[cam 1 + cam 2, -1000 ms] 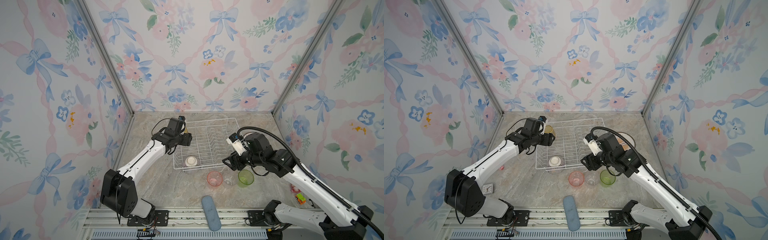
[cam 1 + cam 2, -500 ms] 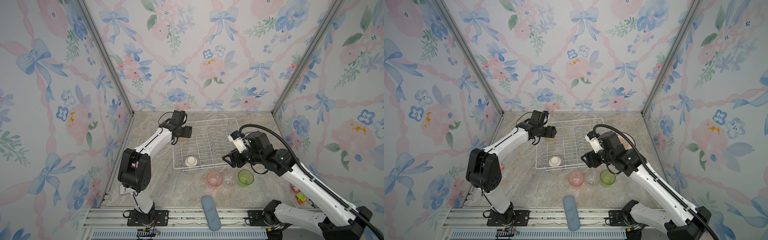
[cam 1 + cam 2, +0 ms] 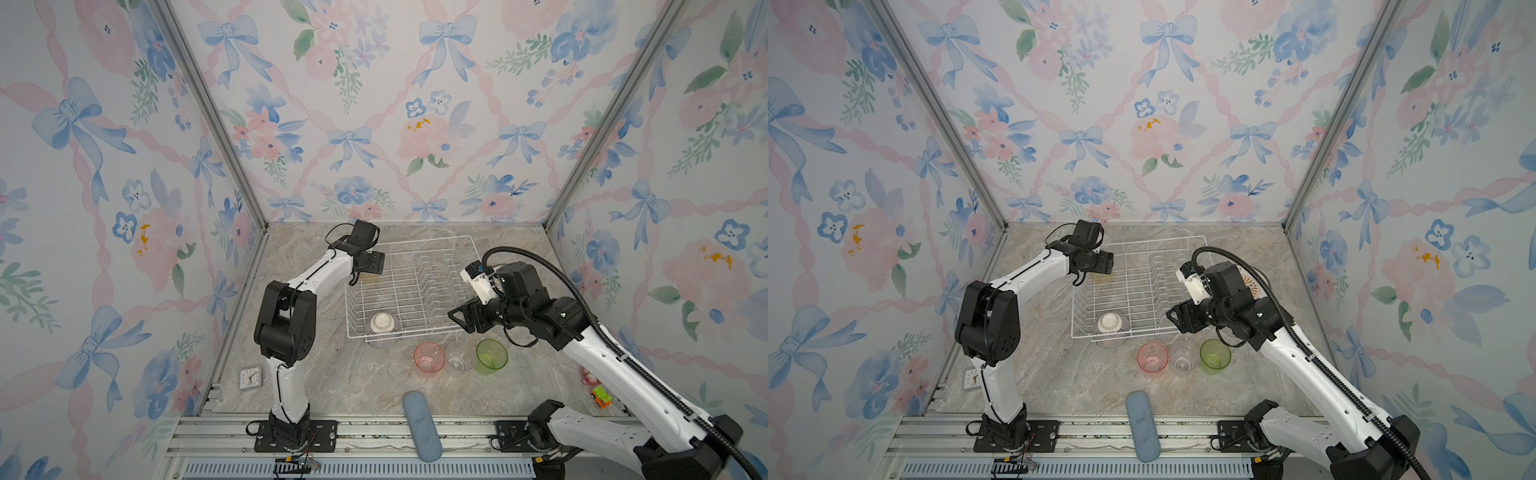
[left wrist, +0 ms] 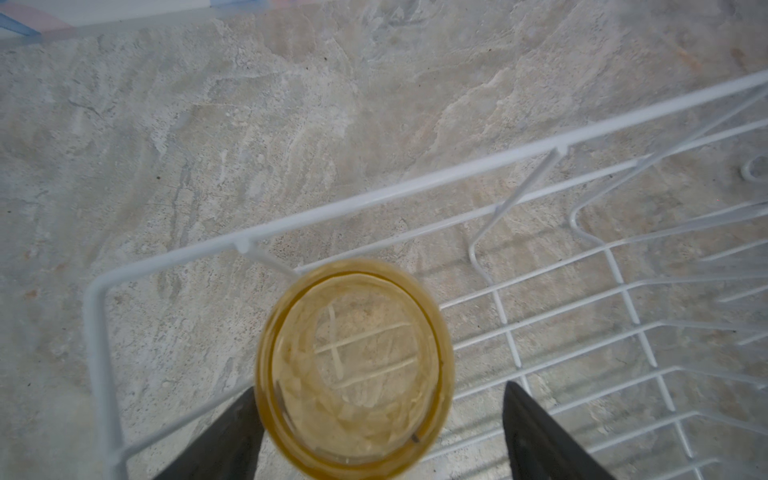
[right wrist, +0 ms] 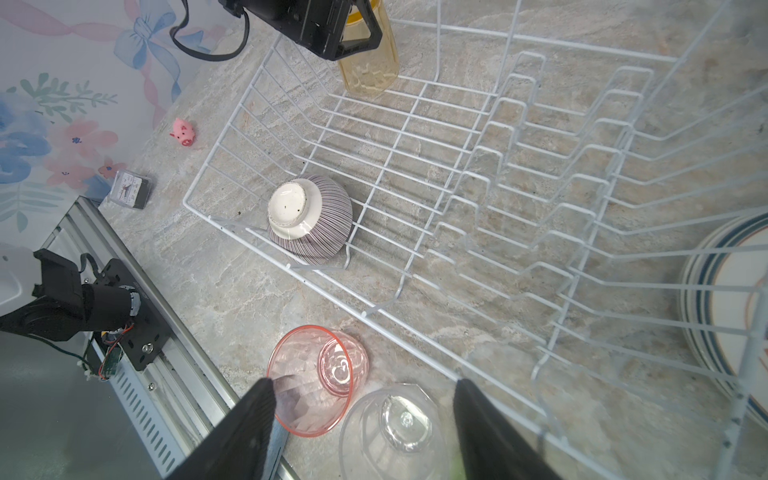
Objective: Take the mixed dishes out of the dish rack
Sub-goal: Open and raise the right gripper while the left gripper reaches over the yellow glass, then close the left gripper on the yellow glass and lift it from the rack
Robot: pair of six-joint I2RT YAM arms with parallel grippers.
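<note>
The white wire dish rack sits mid-table. A yellow tumbler stands in its far left corner. My left gripper is open around it: one finger touches the glass, the other stands apart. A striped bowl lies upside down at the rack's near left corner. Pink, clear and green tumblers stand on the table in front of the rack. My right gripper hovers open and empty above the pink and clear ones. Stacked plates lie right of the rack.
A small white clock sits at the near left and a blue-grey pad at the front edge. A pink pig toy lies left of the rack. A toy car lies at the near right.
My left arm folded in and its gripper shifted slightly toward the rack's far left corner, jaws widening around the yellow tumbler. The right gripper barely moved.
</note>
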